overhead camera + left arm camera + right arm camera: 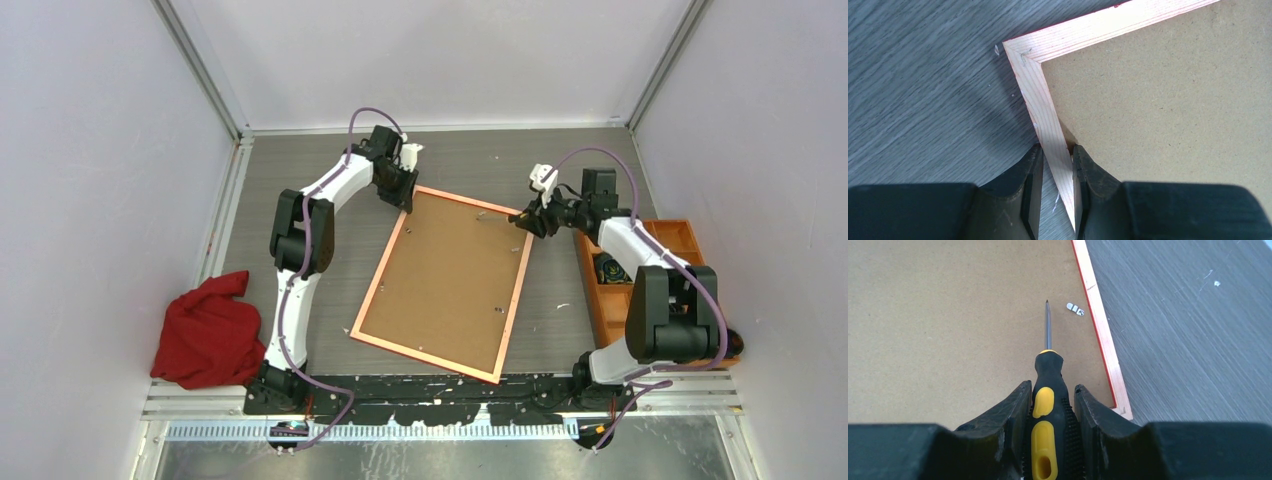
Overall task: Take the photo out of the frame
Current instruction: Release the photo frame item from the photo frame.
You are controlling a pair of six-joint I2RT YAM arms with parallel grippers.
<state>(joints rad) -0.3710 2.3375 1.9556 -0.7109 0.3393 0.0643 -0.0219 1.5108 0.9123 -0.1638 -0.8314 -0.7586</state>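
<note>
The frame (425,358) lies face down mid-worktop (560,170), its backing board (450,280) still seated. The photo is presumably hidden beneath, so removal looks barely begun. Only the left wrist view shows the left pincer (1056,152) clamped on a rail near a corner. Only the right wrist view shows the right pincer (1050,390) gripping a screwdriver (1048,370), its tip just beside a small metal clip (1076,309).

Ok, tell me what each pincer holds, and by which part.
Left pincer clamps the frame by its wooden rail near a corner. Right pincer clamps the screwdriver by its black-and-yellow handle.
</note>
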